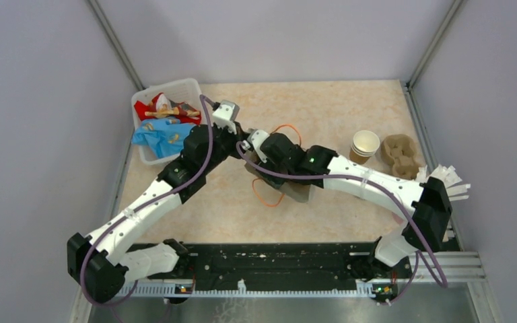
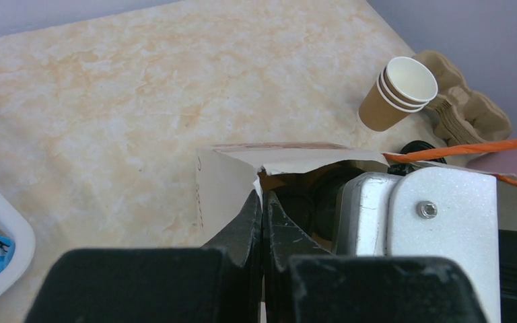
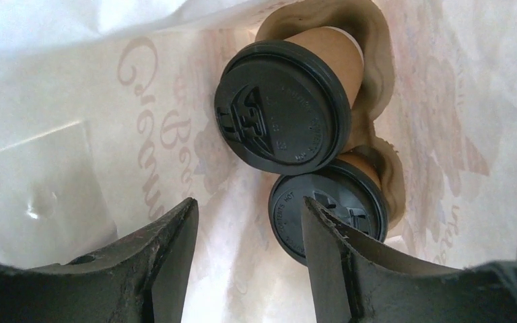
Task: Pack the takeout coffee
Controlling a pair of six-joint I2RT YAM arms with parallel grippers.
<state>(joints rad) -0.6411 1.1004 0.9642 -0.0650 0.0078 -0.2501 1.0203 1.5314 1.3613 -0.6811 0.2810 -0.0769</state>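
Note:
Two brown paper cups with black lids, the upper cup (image 3: 283,101) and the lower cup (image 3: 330,208), sit side by side in a moulded-pulp tray (image 3: 377,81) inside a white printed paper bag (image 3: 108,87). My right gripper (image 3: 249,208) is open and empty inside the bag, just above the lower cup's lid. In the left wrist view, my left gripper (image 2: 262,196) is shut on the bag's top edge (image 2: 223,178) and holds the mouth open. From above, the bag (image 1: 299,192) lies mid-table under both wrists.
The bag's orange handles (image 1: 267,195) loop out at the front and back. A stack of empty brown cups (image 1: 365,145) and spare pulp trays (image 1: 402,153) stand at the right. White sticks (image 1: 452,180) are at the right edge. A white bin (image 1: 164,91) of packets is at the back left.

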